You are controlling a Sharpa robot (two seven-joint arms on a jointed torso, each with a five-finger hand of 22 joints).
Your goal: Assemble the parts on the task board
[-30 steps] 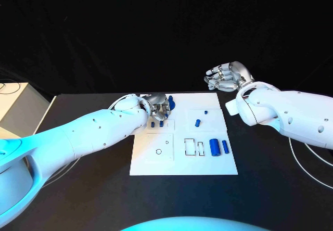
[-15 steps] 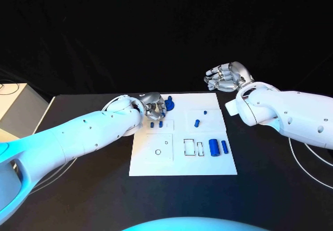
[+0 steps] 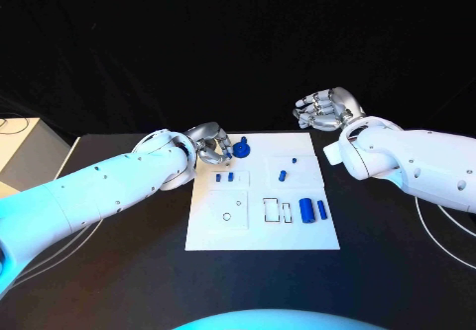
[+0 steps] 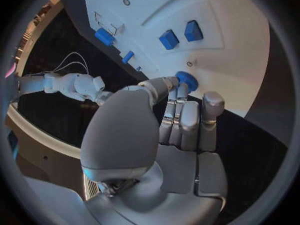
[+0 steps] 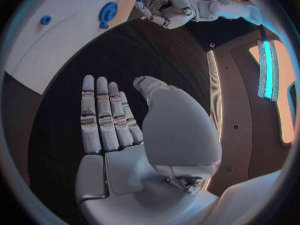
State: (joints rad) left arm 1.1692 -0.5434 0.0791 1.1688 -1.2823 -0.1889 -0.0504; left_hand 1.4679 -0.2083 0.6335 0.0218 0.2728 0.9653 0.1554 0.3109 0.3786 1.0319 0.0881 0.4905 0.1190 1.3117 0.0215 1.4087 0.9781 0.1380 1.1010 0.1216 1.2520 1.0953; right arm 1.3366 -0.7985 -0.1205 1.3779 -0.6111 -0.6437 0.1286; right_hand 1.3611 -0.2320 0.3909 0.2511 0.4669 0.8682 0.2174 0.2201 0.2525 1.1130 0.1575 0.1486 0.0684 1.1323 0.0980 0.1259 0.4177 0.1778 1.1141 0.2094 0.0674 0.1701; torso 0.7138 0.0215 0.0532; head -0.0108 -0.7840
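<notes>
The white task board [image 3: 263, 223] lies in the middle of the black table. A round blue part [image 3: 243, 147] sits at its far left corner. My left hand [image 3: 209, 147] hovers just left of that part, fingers bent and holding a small blue part; in the left wrist view its fingertips [image 4: 182, 87] reach the edge of the round part [image 4: 186, 80]. Two small blue parts [image 3: 224, 177] stand near it, two more [image 3: 283, 174] lie mid-board, and two blue cylinders [image 3: 311, 210] lie at the right. My right hand [image 3: 325, 108] is raised beyond the board's far right corner, empty, fingers straight [image 5: 103, 112].
A pale box [image 3: 20, 148] stands off the table's left edge. Rectangular slots [image 3: 276, 210] and a small round hole [image 3: 226, 216] mark the board's near half. Bare black table surrounds the board.
My left hand has moved slightly up and to the left, still over the board's far left corner, leaving the round blue part where it was. The right hand has not moved.
</notes>
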